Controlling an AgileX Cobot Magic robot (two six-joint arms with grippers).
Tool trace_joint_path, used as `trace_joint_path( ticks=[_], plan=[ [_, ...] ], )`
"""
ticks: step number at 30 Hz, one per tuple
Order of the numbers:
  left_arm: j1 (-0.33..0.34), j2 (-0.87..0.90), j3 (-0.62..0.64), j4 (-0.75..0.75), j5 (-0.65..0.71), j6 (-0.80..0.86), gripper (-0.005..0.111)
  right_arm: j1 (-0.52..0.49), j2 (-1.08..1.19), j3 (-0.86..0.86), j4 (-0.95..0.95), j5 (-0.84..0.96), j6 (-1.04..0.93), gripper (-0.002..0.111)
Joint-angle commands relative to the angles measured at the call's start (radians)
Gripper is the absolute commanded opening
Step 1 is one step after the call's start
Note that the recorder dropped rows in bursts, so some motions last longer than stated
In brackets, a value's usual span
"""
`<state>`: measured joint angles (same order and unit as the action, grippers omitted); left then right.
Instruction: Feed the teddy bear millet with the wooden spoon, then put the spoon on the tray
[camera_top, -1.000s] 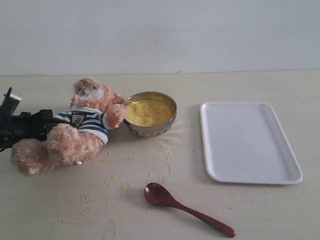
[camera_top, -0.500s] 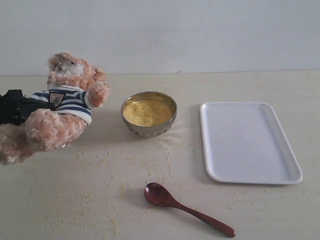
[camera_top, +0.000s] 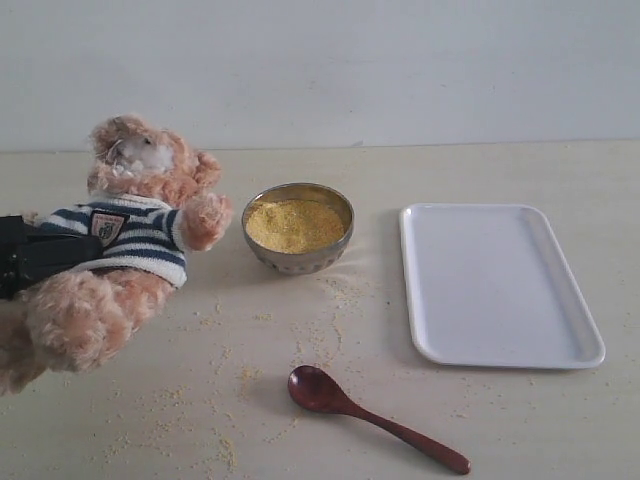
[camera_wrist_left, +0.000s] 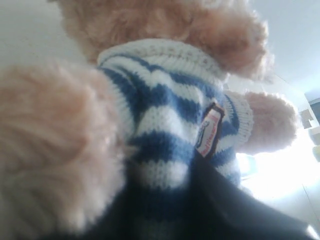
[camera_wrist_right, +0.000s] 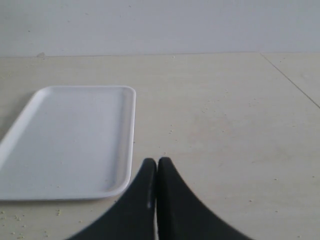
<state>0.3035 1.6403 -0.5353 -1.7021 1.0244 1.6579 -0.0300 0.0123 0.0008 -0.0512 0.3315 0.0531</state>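
The teddy bear (camera_top: 130, 235) in its striped shirt hangs tilted at the left, lifted off the table, one paw near the metal bowl of millet (camera_top: 297, 224). My left gripper (camera_top: 45, 255) is shut on the bear's body; up close the striped shirt (camera_wrist_left: 165, 125) fills the left wrist view and black fingers (camera_wrist_left: 220, 205) press into it. The wooden spoon (camera_top: 372, 417) lies on the table near the front, untouched. The white tray (camera_top: 495, 284) lies flat at the right. My right gripper (camera_wrist_right: 157, 162) is shut with nothing in it, held well above the table; it is out of the exterior view.
Loose millet grains (camera_top: 230, 380) are scattered over the table between bowl and spoon. A pale wall runs along the back of the table.
The bear was pulled left away from the bowl and lifted, then came down and slightly right toward the camera, turning more upright. Spoon, bowl and tray stayed put.
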Motion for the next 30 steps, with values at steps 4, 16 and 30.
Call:
trace_joint_path(
  ticks=[4, 16, 30],
  plan=[
    [0.003, -0.031, 0.025, 0.037, 0.018, 0.019, 0.005, 0.003, 0.000, -0.001, -0.003, -0.009, -0.004, 0.000],
    [0.003, -0.029, 0.025, -0.014, 0.018, 0.026, 0.005, 0.003, 0.000, -0.001, -0.003, -0.009, -0.004, 0.000],
    [0.003, -0.029, 0.025, -0.001, 0.018, 0.017, 0.005, 0.003, 0.000, -0.001, 0.209, -0.157, 0.118, 0.000]
  ],
)
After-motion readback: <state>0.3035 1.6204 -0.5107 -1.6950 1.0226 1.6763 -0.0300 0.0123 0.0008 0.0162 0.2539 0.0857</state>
